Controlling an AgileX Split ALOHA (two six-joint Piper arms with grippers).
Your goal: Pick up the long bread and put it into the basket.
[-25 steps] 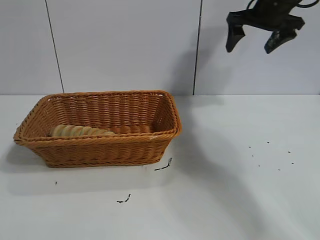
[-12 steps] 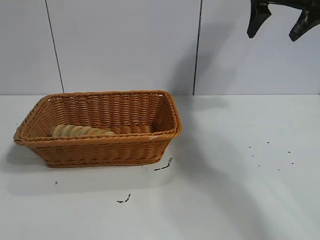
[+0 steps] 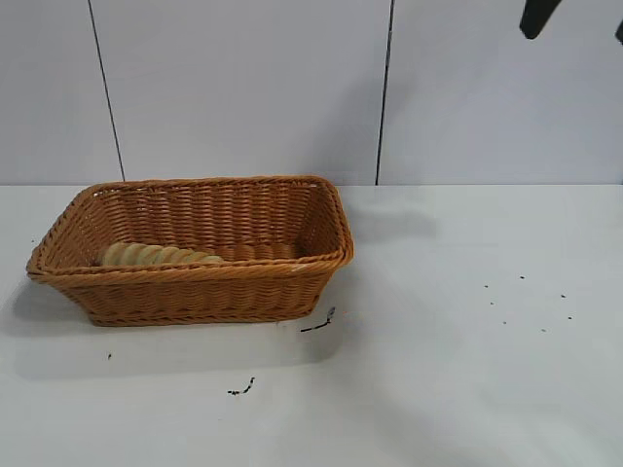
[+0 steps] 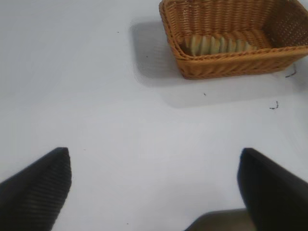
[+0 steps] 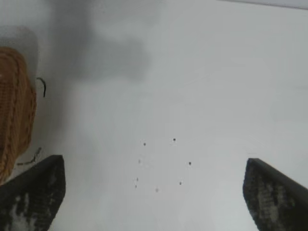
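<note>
Now: long bread (image 3: pixel 161 256) in basket (image 3: pixel 321 261) | right gripper (image 5: pixel 153 192) fingers apart

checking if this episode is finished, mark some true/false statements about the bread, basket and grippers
1. The long bread lies inside the basket. True.
2. The right gripper is shut on the long bread. False: it is open, empty, high above the table.
3. The basket is tipped on its side. False: it stands upright on the table.
4. The left gripper is open, holding nothing. True.
5. The bread sits toward the basket's left end in the exterior view. True.
</note>
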